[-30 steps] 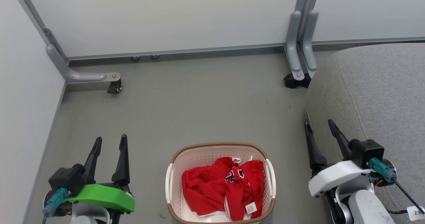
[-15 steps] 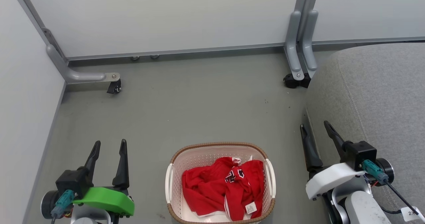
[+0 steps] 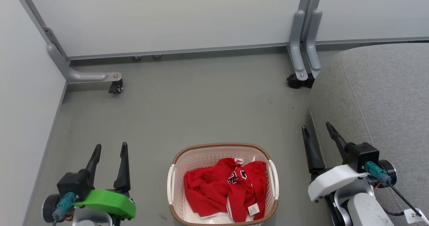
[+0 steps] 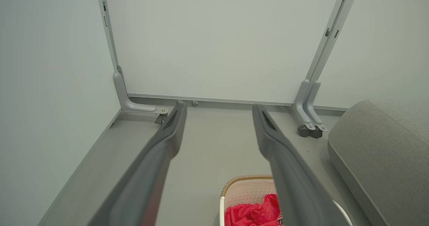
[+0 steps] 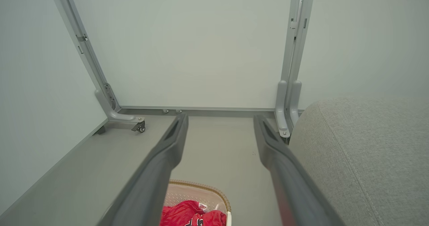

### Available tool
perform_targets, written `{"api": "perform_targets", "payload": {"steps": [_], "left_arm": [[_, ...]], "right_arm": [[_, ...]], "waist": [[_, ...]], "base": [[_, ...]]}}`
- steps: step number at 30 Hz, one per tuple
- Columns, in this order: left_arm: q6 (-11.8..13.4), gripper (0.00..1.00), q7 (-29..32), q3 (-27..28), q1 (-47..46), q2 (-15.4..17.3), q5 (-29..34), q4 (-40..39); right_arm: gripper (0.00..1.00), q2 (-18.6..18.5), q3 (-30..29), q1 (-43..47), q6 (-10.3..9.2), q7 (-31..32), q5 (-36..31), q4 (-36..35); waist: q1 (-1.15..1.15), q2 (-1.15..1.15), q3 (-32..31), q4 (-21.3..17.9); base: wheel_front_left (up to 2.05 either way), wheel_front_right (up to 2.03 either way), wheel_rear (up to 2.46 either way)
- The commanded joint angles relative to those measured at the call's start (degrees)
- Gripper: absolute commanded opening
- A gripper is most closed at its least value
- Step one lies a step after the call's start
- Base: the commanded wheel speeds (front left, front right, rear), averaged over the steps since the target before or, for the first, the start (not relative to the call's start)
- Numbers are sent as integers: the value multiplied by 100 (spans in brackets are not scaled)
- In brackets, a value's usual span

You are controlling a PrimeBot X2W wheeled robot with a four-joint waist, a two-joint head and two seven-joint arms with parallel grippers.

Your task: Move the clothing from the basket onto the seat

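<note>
The red clothing [image 3: 224,189] lies crumpled in the cream basket [image 3: 174,167] on the floor, bottom centre of the head view; black-and-white lettering and a white tag show on top. The grey seat [image 3: 378,98] fills the right side. My left gripper [image 3: 111,147] stands open left of the basket, nothing between its fingers. My right gripper [image 3: 317,128] stands open at the seat's left edge, also empty. The left wrist view catches the basket [image 4: 248,190], the clothing [image 4: 254,214] and the seat [image 4: 378,145]. The right wrist view has the clothing [image 5: 186,214], basket rim [image 5: 207,187] and seat [image 5: 362,159].
Pale partition panels stand behind and to the left. Their grey feet carry castors: one [image 3: 115,87] at the back left, one [image 3: 298,81] by the seat's far corner. Bare grey floor [image 3: 201,112] lies beyond the basket.
Both grippers have drawn back toward the bottom of the head view, most of it in the first half second; the right one also shifted slightly left. Basket and clothing are unmoved.
</note>
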Motion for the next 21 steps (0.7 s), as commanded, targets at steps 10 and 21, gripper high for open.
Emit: {"api": "perform_targets", "payload": {"steps": [10,21], "left_arm": [[-21,100,-18,60,-106,-11,31,45],[-21,100,-17,-568,-778,-40,48,293]], "right_arm": [[100,-11,-1,-67,0,-41,37,-12],[100,-11,22,-572,0,-6,55,-356]], "waist": [[0,0,35,-6],[0,0,839,-92]], "base": [[0,0,0],[0,0,0]]}}
